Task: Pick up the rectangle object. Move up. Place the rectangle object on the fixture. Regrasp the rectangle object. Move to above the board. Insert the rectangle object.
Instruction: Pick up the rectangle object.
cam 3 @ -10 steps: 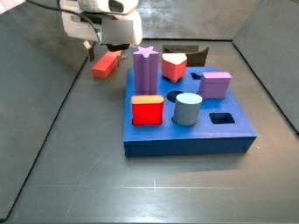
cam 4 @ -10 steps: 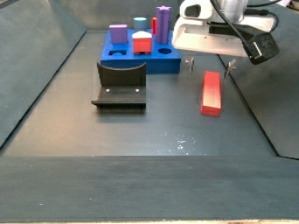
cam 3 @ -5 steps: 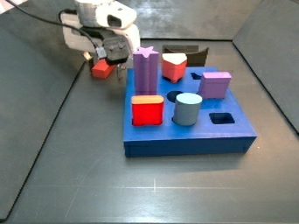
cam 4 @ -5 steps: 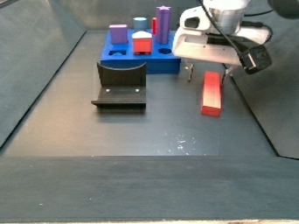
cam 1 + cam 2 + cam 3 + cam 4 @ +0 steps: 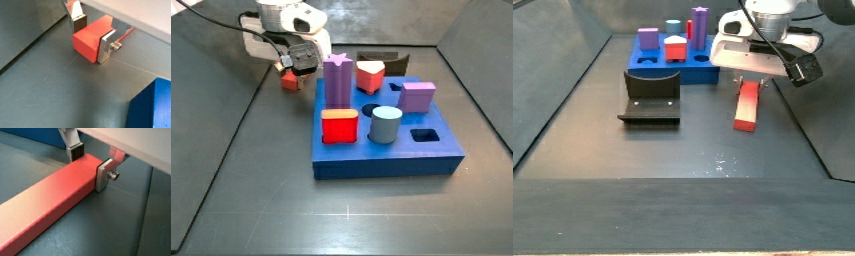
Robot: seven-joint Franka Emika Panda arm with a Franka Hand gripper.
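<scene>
The rectangle object is a long salmon-red bar lying flat on the dark floor, right of the fixture and in front of the blue board. My gripper is down over the bar's end nearest the board. In both wrist views its silver fingers press that end from either side, so the gripper is shut on the rectangle object. In a side view the gripper hides most of the bar, left of the board.
On the board stand a purple star column, a red cube, a grey-blue cylinder, a purple cube and a red-orange heart block. The fixture sits behind the board. Dark walls enclose the floor.
The gripper has come down from above onto the bar's end by the board. Over the last half second the bar has shifted slightly between the fingers.
</scene>
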